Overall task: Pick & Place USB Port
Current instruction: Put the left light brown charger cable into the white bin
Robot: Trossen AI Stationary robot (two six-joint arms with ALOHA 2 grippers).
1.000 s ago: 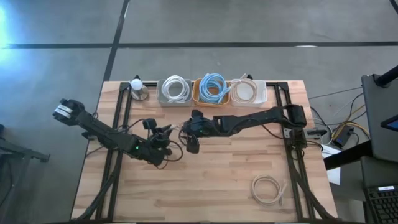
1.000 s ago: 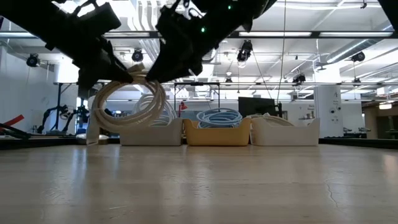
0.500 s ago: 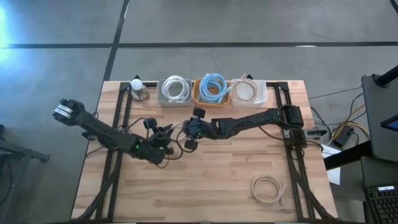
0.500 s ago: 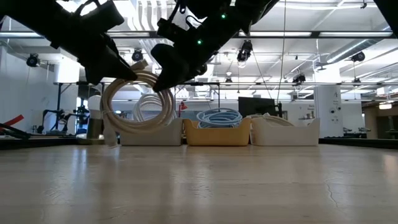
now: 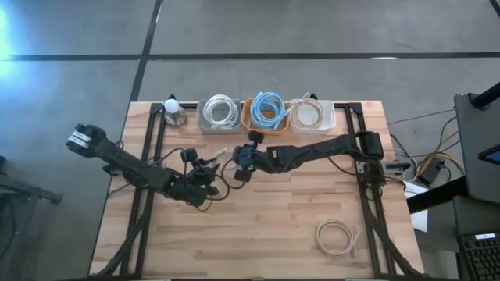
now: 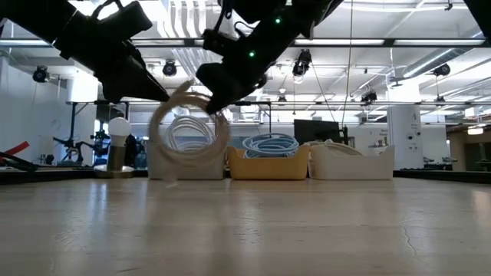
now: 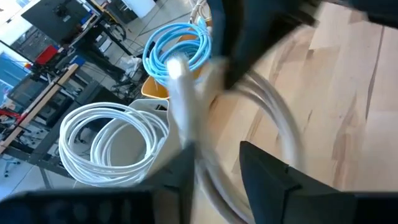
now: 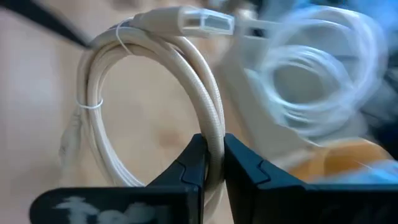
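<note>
Right pincer [image 8: 211, 163] clenched on beige cable coil [image 8: 155, 93]; left pincer [image 5: 209, 173] apparently released.

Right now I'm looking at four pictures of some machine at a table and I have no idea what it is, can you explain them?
It is a robot with two dark arms at a wooden table. One picture looks down from above, one looks level across the tabletop, and two come from cameras on the wrists. The right hand is clamped on a coiled beige cable, lifted off the table. The left hand sits close beside it. At the far edge stand three bins holding coiled cables. Another coil lies near the front.
</note>
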